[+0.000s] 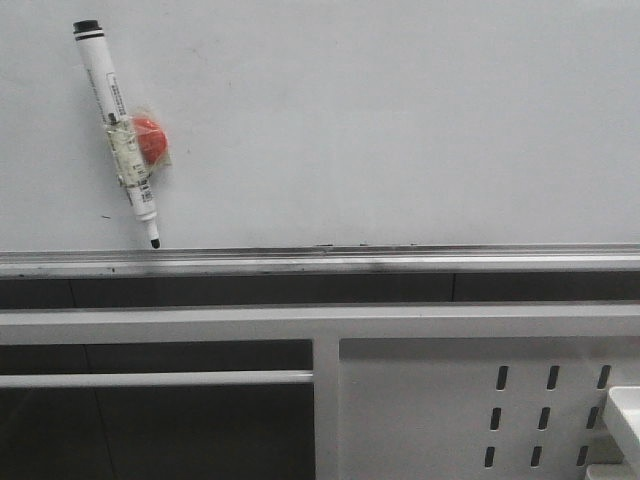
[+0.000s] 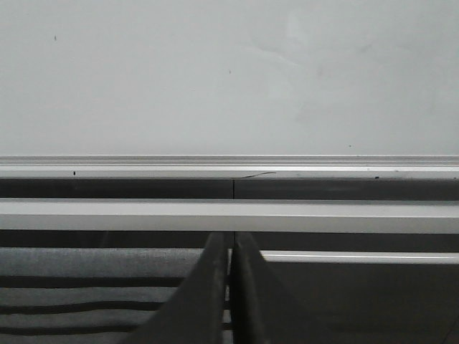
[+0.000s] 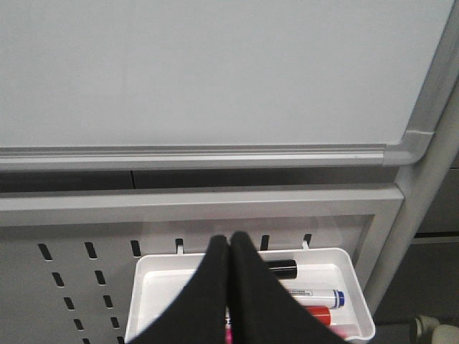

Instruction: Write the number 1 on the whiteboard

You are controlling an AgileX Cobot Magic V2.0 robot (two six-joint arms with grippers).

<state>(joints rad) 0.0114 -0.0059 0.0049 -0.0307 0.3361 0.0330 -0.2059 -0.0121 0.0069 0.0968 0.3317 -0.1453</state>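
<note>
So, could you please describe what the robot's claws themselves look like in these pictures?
Only the wrist views show them. The left claw has two dark grey, matt fingers tapering to narrow tips. The right claw looks alike but blacker. No cables, markings or arm links are visible.

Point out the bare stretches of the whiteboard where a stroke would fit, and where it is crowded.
The whiteboard is bare from the right of the marker pen and its red magnet across to the right edge, down to the silver rail. Crowded: the upper left with the pen, and the white tray of markers below the board.
</note>
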